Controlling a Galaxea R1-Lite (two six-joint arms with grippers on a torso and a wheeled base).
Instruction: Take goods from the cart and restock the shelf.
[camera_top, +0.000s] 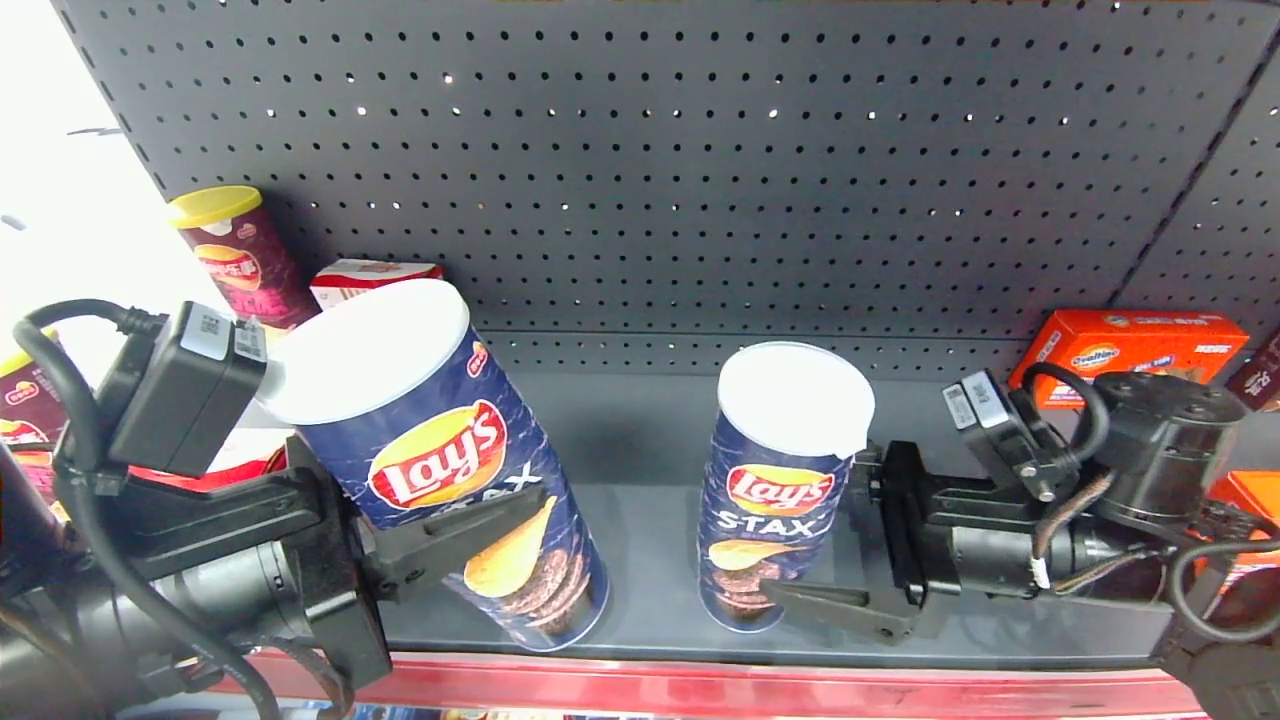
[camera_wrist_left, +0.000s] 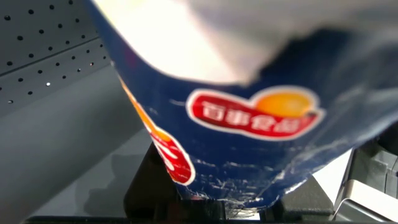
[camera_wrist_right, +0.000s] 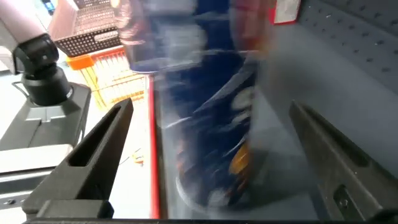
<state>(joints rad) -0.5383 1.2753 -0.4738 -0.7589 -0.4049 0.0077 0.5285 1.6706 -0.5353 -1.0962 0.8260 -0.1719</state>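
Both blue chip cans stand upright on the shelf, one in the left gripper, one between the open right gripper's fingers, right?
No: in the head view the can in the left gripper is tilted. The other can stands upright on the shelf, between the open right gripper's fingers.

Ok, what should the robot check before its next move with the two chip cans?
1. Grip: left gripper shut on left can, ok.
2. Tilt: left can upright? Not ok, it leans.
3. Base: left can resting on shelf? Cannot tell.
4. Neighbour: right can upright on shelf, ok.
5. Release: right gripper open, apart from right can, ok.
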